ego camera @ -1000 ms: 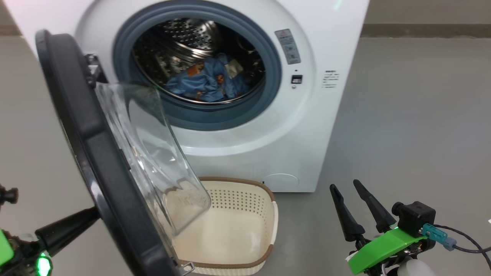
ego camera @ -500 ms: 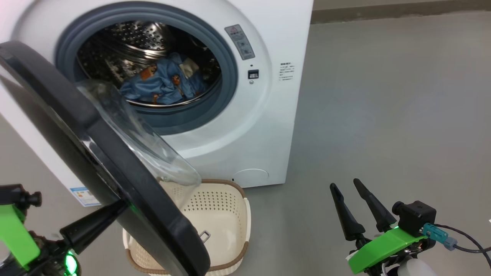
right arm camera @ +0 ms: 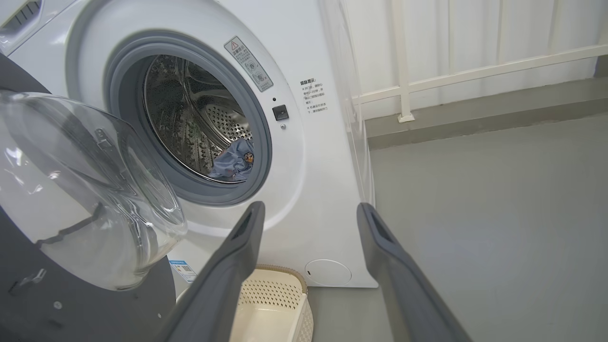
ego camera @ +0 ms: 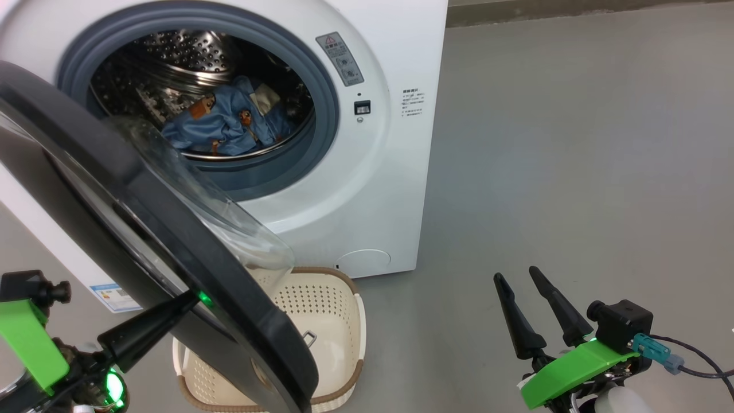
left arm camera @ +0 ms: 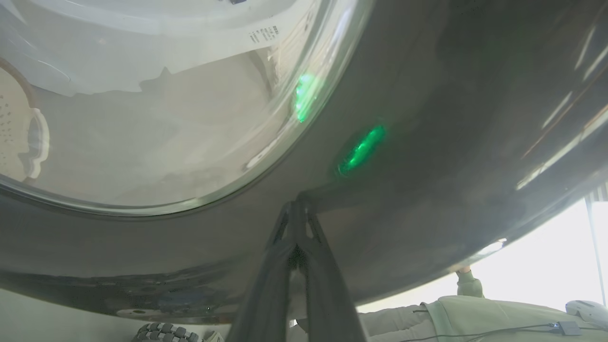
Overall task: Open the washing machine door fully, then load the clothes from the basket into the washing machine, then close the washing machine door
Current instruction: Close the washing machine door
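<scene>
Partly open, washing machine door (ego camera: 172, 252), glossy black, glass-bellied.

On my feed the washing machine (ego camera: 373, 189) was white, its gasket (ego camera: 324, 115) grey and its drum (ego camera: 172, 49) perforated steel. The clothes (ego camera: 221, 123) were light blue with orange-brown prints. The washing machine door (ego camera: 143, 229) was glossy black around clear glass. The basket (ego camera: 327, 298) was cream-white and perforated, with a brown woven rim. The floor (ego camera: 573, 143) was grey.

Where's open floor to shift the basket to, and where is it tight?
Bare floor lies right of the washing machine, down to the open right gripper. Crowded at lower left: the door hangs over the basket, with the left gripper pressed on the door's outer face.
</scene>
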You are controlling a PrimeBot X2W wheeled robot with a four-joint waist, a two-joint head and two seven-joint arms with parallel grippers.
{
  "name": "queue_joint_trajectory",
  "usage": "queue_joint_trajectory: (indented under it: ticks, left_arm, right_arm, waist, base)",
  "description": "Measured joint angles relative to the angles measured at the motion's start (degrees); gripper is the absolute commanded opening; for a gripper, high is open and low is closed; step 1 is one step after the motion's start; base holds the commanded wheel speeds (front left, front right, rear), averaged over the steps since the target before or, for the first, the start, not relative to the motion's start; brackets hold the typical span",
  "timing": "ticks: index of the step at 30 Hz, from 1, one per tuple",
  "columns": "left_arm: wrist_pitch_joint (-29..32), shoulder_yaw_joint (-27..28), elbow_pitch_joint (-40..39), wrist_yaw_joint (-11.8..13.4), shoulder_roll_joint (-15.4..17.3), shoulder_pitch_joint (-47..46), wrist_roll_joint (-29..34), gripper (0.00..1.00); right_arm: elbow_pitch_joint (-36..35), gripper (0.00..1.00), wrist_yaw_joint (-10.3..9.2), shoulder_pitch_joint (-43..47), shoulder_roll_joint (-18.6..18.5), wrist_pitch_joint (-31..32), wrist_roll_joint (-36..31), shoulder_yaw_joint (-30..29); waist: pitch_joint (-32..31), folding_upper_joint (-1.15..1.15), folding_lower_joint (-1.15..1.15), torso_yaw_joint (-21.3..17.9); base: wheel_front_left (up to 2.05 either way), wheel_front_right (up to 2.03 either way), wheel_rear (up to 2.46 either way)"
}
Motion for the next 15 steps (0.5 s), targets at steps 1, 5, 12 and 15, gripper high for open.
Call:
queue_joint_trajectory:
  ticks: [1,5,12,15]
  left_arm:
    - [0.0,-0.1,0.0,0.0,0.0,0.0,0.0,0.00]
    - [0.0,-0.1,0.1,0.0,-0.1,-0.2,0.0,0.00]
    - [-0.2,-0.2,0.1,-0.9,-0.2,-0.5,0.2,0.00]
    - [-1.1,-0.2,0.0,-1.4,-0.1,-0.5,1.5,0.00]
  right_arm:
    - [0.0,1.00,0.00,0.0,0.0,0.0,0.0,0.0]
    - [0.0,1.00,0.00,0.0,0.0,0.0,0.0,0.0]
    - [0.4,1.00,0.00,0.0,0.0,0.0,0.0,0.2]
    - [0.4,1.00,0.00,0.0,0.0,0.0,0.0,0.2]
  waist:
    - [-0.1,0.00,0.00,0.1]
    - [-0.3,0.00,0.00,0.6]
    - [-0.9,0.00,0.00,2.2]
    - [-1.1,0.00,0.00,2.8]
  base:
    - [0.00,0.00,0.00]
    - [0.00,0.00,0.00]
    - [0.00,0.00,0.00]
    - [0.00,0.00,0.00]
